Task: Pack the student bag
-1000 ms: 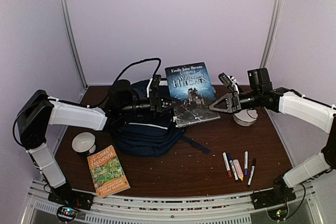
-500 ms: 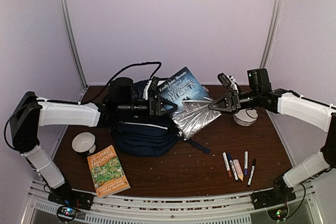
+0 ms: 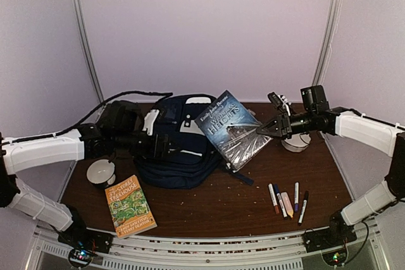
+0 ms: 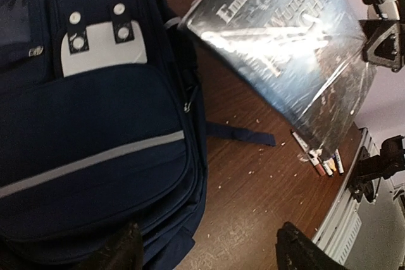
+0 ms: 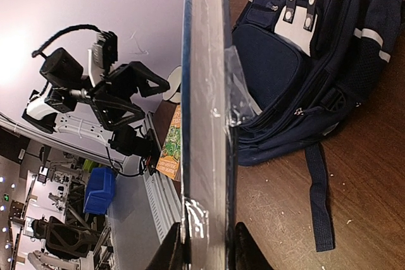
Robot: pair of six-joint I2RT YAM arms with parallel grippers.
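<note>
Where the bag lies from the claws: leftward of the right gripper (image 3: 261, 131) and just beneath the left gripper (image 4: 209, 254); the left arm is the nearer.
Large navy-blue fabric student bag (image 3: 177, 156): lies front-up at the rear centre of the brown wooden table (image 3: 215, 216); soft woven cloth, grey stripe, white patches, dark straps; no open compartment shows.
Glossy blue-grey plastic-wrapped paperback (image 3: 231, 128): held tilted, long axis running from the bag's top right edge down toward the right gripper; stiff, flat, slippery film.
Right gripper: fingers pinched onto the paperback's edge, as the right wrist view shows.
Left gripper: jaws wide apart and empty, above the bag's front pocket.
Orange-and-green paperback (image 3: 130, 205): flat, near left.
White round bowl (image 3: 101, 172): beside the bag's left side.
Coloured marker pens (image 3: 288, 200): loose row, near right, well apart from the bag.
</note>
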